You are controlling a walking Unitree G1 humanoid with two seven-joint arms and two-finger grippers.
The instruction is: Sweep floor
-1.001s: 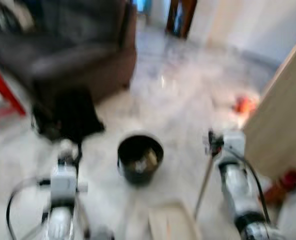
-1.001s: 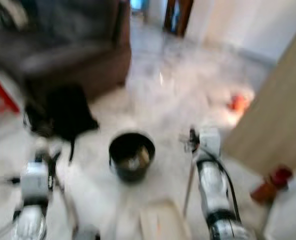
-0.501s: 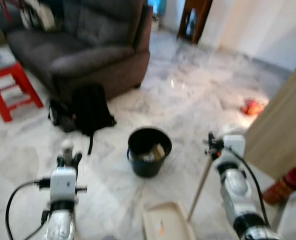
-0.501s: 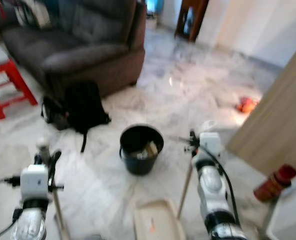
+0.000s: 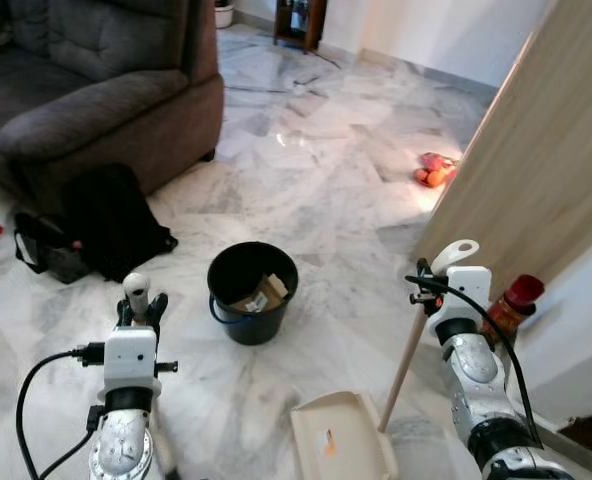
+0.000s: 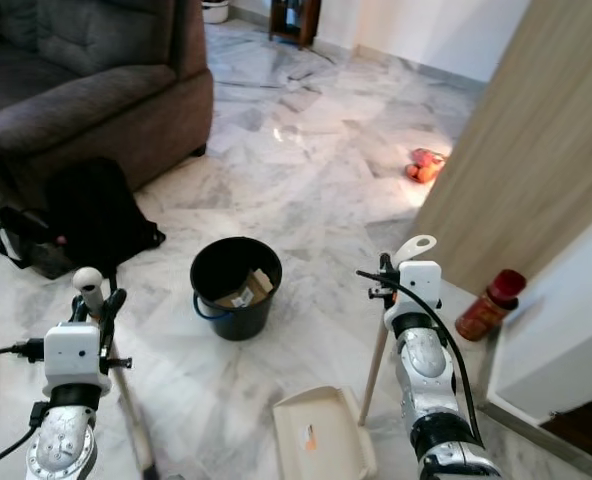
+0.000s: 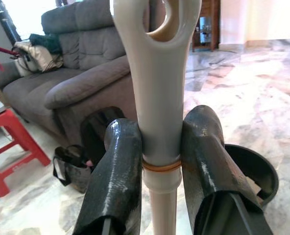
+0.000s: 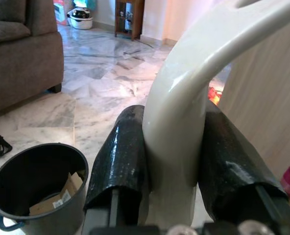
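My left gripper (image 7: 159,122) is shut on a cream broom handle (image 7: 157,73), held upright over the marble floor at the lower left (image 5: 136,305). At the lower right, my right gripper (image 8: 172,117) is shut on the curved white handle of a dustpan (image 8: 184,98). Its pole (image 5: 404,365) slants down to the cream dustpan tray (image 5: 341,440), which rests on the floor between my arms. A black bucket (image 5: 246,325) with cardboard scraps (image 5: 261,295) inside stands just ahead. Small orange litter (image 5: 431,170) lies further off by a wooden panel.
A dark grey sofa (image 5: 86,90) fills the far left, with a black backpack (image 5: 111,220) on the floor before it. A tall wooden panel (image 5: 526,160) and a white cabinet (image 6: 566,330) close off the right. A red bottle (image 5: 511,300) stands at their foot.
The camera has swung right and the picture has sharpened; the red stool has almost left the frame. Both grippers keep the same hold on their handles.
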